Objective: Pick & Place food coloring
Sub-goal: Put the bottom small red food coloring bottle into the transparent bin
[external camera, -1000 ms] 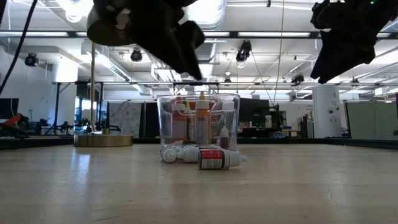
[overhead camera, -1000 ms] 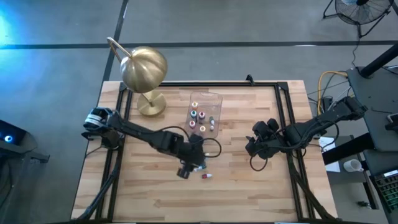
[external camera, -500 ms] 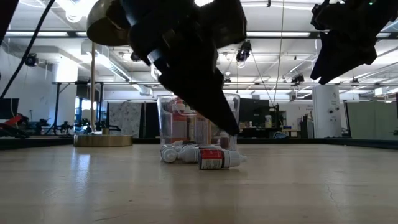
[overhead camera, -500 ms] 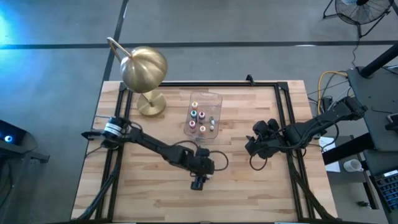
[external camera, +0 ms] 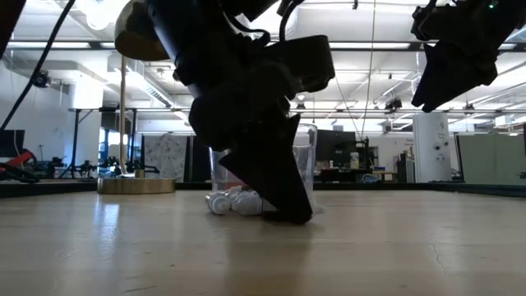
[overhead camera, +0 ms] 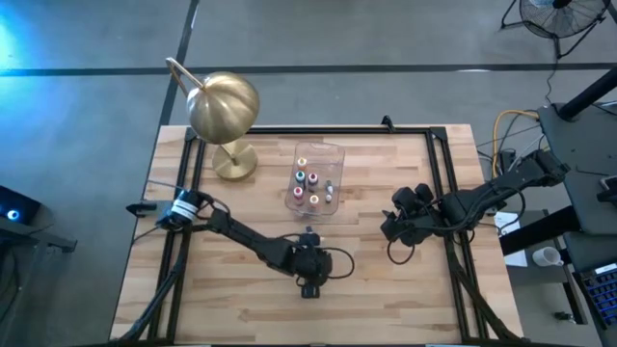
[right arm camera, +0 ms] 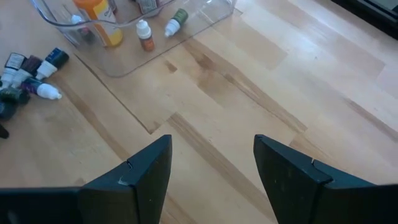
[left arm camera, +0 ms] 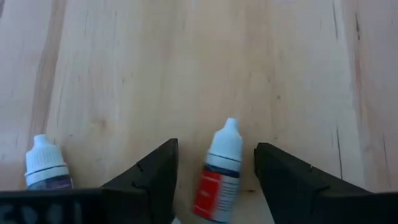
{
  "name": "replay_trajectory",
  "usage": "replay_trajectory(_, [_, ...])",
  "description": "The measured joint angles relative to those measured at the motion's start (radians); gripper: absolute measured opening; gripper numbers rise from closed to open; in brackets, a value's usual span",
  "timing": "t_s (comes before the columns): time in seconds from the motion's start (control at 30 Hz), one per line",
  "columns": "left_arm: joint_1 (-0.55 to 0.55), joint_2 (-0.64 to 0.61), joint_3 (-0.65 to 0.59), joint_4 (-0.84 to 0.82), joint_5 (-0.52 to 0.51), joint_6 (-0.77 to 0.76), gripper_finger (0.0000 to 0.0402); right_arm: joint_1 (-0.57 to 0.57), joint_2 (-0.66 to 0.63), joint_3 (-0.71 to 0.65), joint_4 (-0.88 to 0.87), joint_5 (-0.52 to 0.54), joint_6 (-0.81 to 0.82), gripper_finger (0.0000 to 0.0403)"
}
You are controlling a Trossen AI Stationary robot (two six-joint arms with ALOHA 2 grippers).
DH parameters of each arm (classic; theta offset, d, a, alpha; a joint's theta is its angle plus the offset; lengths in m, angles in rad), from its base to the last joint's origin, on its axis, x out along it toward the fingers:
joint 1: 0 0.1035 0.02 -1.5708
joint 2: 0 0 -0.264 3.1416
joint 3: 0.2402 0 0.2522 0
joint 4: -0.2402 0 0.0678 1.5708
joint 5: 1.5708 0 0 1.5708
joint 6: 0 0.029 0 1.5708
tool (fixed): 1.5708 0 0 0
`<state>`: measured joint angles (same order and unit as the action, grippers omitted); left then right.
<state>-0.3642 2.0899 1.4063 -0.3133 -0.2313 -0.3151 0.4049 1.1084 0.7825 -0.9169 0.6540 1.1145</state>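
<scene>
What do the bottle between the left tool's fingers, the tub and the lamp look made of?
Red-labelled bottle: looks like soft matte plastic, with an opaque white ribbed cap.
Tub: clear glossy plastic, since the bottles inside show through.
Lamp: probably brass-toned polished metal, judging by highlights on the dome.

Clear tub (right arm camera: pixel 205 15) holding small bottles (right arm camera: pixel 144 34), loose bottles (right arm camera: pixel 28 74) beside, wooden table (right arm camera: pixel 249 99)
</scene>
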Motion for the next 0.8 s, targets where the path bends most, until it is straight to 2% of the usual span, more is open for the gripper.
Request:
replay_trajectory(0.47, [0.021, 0.002, 0.033, -0.039, 0.010, 0.059, 0.0043, 0.000, 0.000, -0.001, -0.012, 0.002, 0.013, 0.0219])
replay_trajectory(0.6, [0.049, -0.022, 0.091, -0.119, -0.012, 0.088, 0.0043, 0.000, -0.001, -0.001, -0.015, 0.002, 0.030, 0.0219])
replay_trajectory(0.8, [0.099, -0.118, 0.249, -0.287, -0.198, 0.252, 0.0058, 0.002, -0.031, 0.001, -0.017, 0.001, 0.038, 0.0219])
